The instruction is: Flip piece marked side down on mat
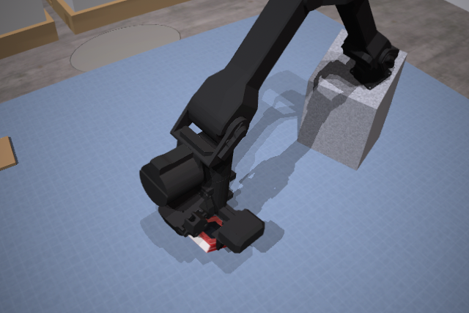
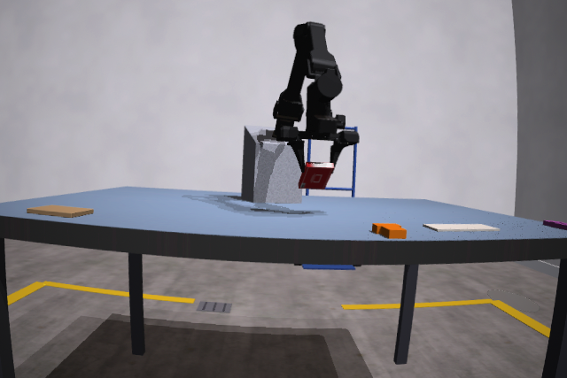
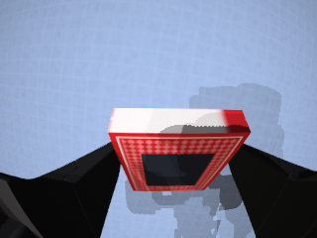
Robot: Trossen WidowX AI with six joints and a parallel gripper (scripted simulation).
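Observation:
The piece is a flat red block (image 3: pixel 178 150) with a dark square mark on one face and a pale edge. My gripper (image 3: pixel 175 148) is shut on it by two opposite sides and holds it in the air above the blue mat, tilted steeply. In the wrist view the marked face turns toward the camera. In the exterior view the piece (image 2: pixel 315 175) hangs between the fingers (image 2: pixel 318 167), well above the mat, marked face away from that camera. In the top view the wrist hides most of the piece (image 1: pixel 208 237); only a red and white corner shows.
The grey stone pedestal (image 1: pixel 348 108) that carries my base stands behind the piece. A tan board (image 2: pixel 59 211) lies at the mat's left. An orange block (image 2: pixel 389 230), a white slab (image 2: pixel 460 227) and a purple piece (image 2: pixel 555 224) lie to the right.

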